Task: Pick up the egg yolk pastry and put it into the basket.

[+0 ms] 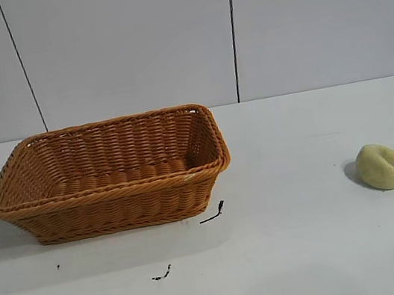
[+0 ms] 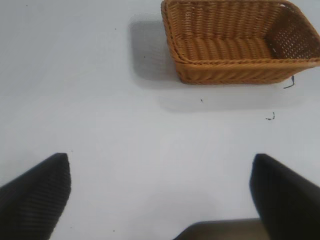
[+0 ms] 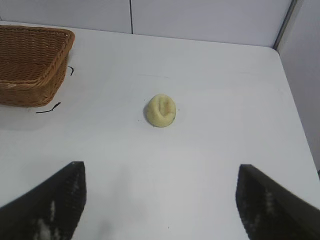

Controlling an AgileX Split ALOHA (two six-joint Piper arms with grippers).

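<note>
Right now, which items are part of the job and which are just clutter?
Job: egg yolk pastry, alone on the table; basket, nothing inside; right gripper, open, facing the pastry.
Clutter: two black scraps near the basket. Left gripper open, idle.

Creased pale egg yolk pastry [image 1: 381, 166] sits on table; wicker basket [image 1: 107, 196] well apart, upright.

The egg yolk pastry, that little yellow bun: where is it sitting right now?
The egg yolk pastry sits alone on the white table, on the exterior view's right side, well apart from the basket at the left.
</note>
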